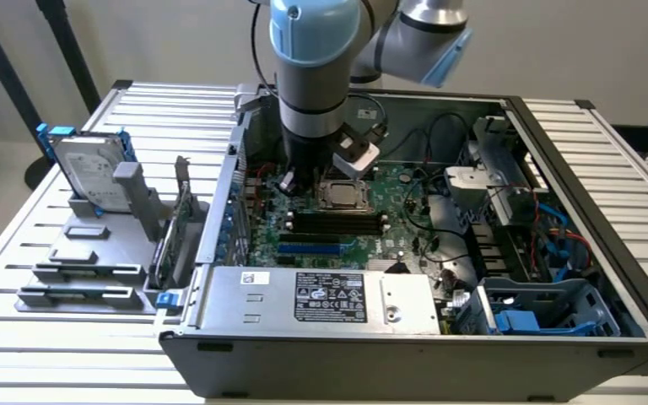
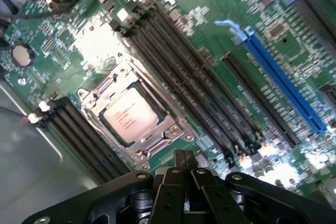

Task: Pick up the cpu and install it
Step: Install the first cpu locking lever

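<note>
The cpu (image 1: 341,196) (image 2: 128,118), a small square chip with a shiny silver top, lies flat in its metal-framed socket (image 2: 157,129) on the green motherboard (image 1: 397,181) inside the open computer case. My gripper (image 1: 293,180) (image 2: 184,157) hangs just above the board, beside the socket on the exterior view's left. Its black fingers are shut together with nothing between them. It does not touch the chip.
Black memory slots (image 2: 199,93) and a blue slot (image 2: 283,80) run beside the socket. A power supply (image 1: 324,295), drive cage (image 1: 538,308) and cables (image 1: 437,228) crowd the case. A blue-framed hard drive (image 1: 88,173) and grey blocks (image 1: 82,253) stand on the table at the exterior view's left.
</note>
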Robot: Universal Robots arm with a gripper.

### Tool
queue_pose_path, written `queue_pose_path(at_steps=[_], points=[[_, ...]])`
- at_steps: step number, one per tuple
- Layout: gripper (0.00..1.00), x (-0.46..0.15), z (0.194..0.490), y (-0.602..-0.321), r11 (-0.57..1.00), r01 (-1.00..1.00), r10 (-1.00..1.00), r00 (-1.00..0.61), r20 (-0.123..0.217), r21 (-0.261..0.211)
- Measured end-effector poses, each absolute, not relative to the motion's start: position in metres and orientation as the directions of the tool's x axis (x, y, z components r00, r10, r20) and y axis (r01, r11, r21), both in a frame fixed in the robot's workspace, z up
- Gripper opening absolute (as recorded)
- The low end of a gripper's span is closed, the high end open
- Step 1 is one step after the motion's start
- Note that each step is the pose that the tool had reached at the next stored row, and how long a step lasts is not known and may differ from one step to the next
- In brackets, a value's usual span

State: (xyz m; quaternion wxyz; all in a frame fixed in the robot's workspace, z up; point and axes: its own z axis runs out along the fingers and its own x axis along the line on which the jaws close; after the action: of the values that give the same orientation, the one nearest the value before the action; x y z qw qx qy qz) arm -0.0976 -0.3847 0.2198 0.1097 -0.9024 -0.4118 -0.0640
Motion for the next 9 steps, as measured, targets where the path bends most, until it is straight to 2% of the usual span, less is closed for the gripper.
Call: queue_pose_path(at_steps=[9], points=[[0.11,-0.098,0.224,-0.371,-0.58,0.802,0.777,0.597,0.201,-0.141]])
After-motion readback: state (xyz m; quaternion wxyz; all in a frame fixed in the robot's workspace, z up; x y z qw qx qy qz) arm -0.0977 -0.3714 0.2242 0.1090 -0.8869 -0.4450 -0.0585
